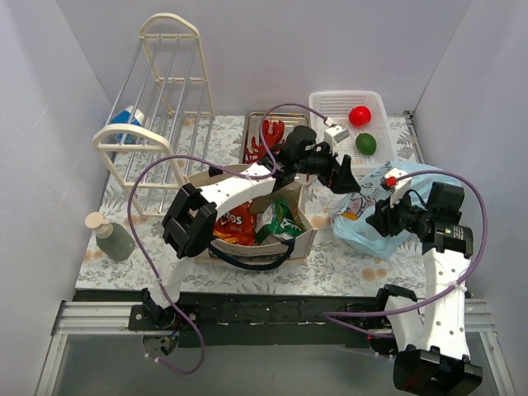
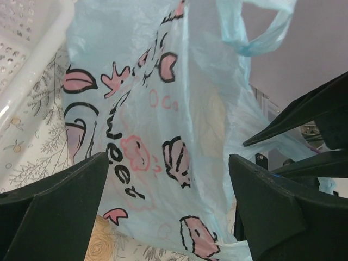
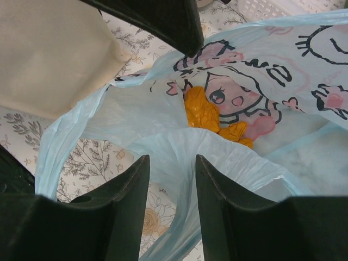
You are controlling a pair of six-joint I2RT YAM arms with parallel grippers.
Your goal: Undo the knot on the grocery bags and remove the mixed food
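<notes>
The light-blue plastic bag with pink-and-black print lies right of the beige tote. My left gripper is open at the bag's far-left side; in the left wrist view the bag fills the gap untouched. My right gripper is open at the bag's near side, and a fold of the bag lies between its fingers. Something orange-yellow shows inside. A Doritos bag and a green snack bag sit in the tote. The lobster lies on a metal tray.
A white slotted basket at the back right holds a red apple and a green fruit. A cream wire rack stands at the back left with a blue-and-white carton behind it. A green bottle stands at the left edge.
</notes>
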